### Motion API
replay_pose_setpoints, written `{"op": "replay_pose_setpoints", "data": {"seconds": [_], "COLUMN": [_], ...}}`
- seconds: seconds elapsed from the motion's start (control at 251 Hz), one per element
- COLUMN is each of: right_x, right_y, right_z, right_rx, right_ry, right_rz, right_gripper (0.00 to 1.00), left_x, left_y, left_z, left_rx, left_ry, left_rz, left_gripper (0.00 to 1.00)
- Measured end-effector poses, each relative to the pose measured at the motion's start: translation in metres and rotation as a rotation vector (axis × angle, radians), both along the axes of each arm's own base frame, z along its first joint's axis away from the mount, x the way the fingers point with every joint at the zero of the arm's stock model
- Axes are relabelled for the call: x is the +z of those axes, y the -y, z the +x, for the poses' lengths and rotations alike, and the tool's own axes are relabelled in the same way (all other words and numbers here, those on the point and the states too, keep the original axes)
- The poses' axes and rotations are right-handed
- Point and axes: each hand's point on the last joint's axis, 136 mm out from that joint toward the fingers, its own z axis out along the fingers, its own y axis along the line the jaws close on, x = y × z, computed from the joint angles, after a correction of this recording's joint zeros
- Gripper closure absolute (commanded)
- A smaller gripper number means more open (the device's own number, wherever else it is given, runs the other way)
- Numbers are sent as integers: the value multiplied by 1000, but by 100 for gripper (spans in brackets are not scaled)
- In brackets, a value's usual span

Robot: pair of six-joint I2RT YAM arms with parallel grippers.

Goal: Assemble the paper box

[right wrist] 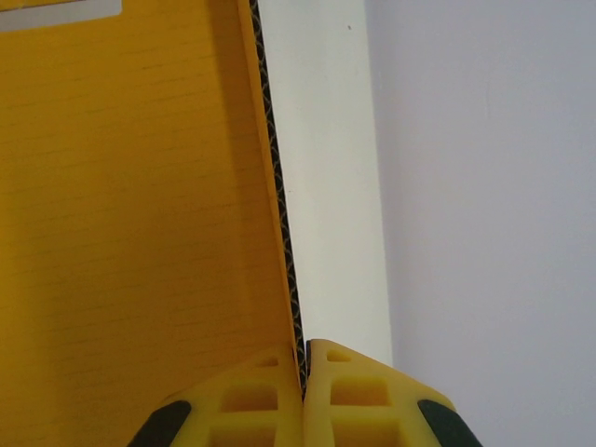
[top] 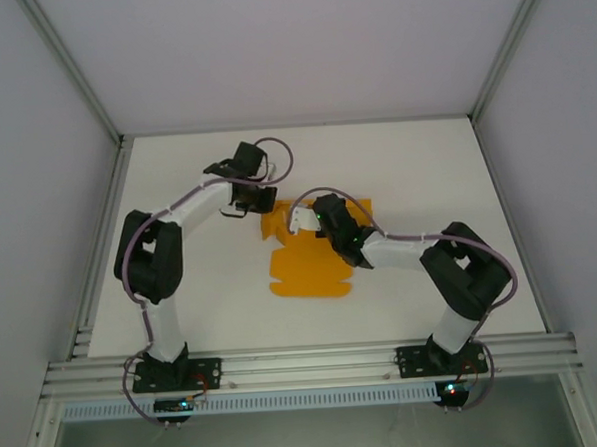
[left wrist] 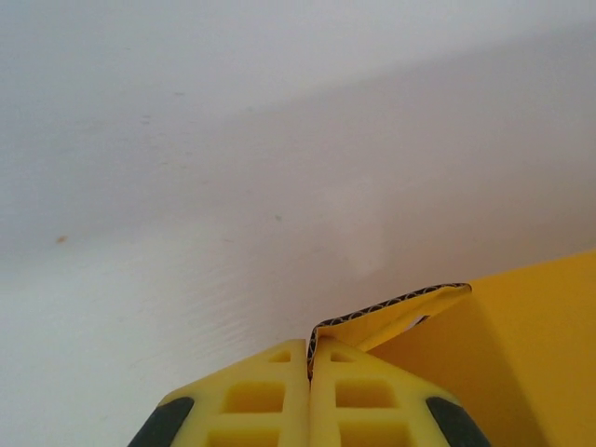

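- The top view places the paper box (top: 306, 268), a mostly flat orange sheet, near the middle of the table (top: 406, 168), well clear of every edge
- The left wrist view adds that the left gripper (left wrist: 310, 358) is clamped on a thin fluted flap
- The right wrist view shows the right gripper (right wrist: 303, 363) pinching the sheet's raised edge
- Both arms bend at the elbow near their own table edges, with the forearms angled inward to the sheet's far side

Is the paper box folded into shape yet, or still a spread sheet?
Mostly spread: the paper box lies largely flat on the table, with no closed walls. Left gripper and right gripper each pinch an edge.
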Motion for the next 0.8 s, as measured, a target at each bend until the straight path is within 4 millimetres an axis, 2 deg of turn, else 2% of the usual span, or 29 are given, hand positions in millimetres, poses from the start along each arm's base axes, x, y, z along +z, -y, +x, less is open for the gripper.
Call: {"op": "replay_pose_setpoints", "data": {"seconds": [0.172, 0.227, 0.327, 0.391, 0.507, 0.599, 0.734, 0.802], "right_x": [3, 6, 5, 5, 14, 19, 13, 11], "right_y": [-5, -5, -1, 2, 2, 0, 2, 2], "right_z": [3, 4, 5, 4, 1, -4, -6, -7], "right_rx": [-11, -12, -22, -22, 0, 24, 25, 26], "right_ry": [31, 38, 40, 33, 17, 0, -30, -43], "right_rz": [26, 36, 42, 52, 97, 113, 113, 115], "right_gripper": [100, 100, 100, 100, 100, 100, 100, 100], "left_x": [6, 8, 10, 8, -2, -4, 0, 3], "left_y": [-6, -7, -9, -10, -16, -12, -6, -3], "left_z": [6, 8, 11, 8, -2, -6, -5, -3], "left_rx": [123, 125, 114, 91, 48, 7, -37, -52], "left_ry": [57, 67, 87, 86, 46, 33, 47, 58], "left_rz": [56, 59, 46, 13, -63, -136, -182, -196], "left_gripper": [90, 77, 71, 71, 79, 80, 77, 79]}}
